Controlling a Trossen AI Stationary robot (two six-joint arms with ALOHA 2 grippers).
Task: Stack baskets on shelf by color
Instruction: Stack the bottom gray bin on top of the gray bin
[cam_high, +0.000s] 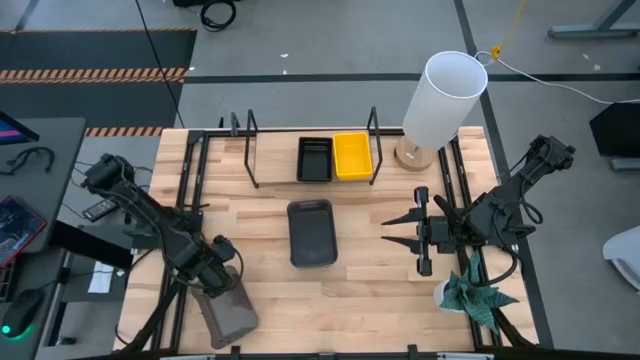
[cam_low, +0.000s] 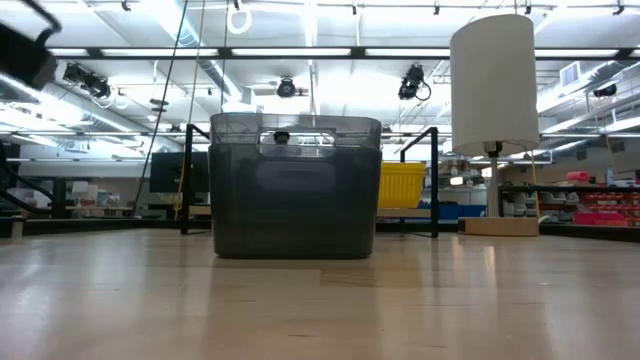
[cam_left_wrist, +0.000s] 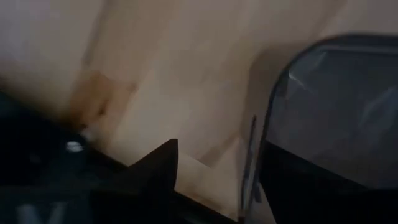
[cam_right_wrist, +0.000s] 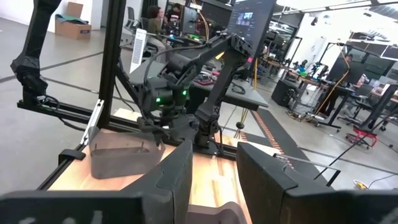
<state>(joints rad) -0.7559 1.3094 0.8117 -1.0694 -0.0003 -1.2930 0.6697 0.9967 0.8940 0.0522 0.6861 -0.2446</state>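
Fig.: My left fingers (cam_high: 222, 283) open at gray basket (cam_high: 230, 318), counter (cam_high: 370, 280) corner; right fingers (cam_high: 421, 232) part-open, empty. Basket prob. light, stiff, slick; take by rim.

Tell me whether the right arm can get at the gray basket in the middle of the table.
Probably yes: the right end effector points at the middle gray basket, only bare tabletop between them.
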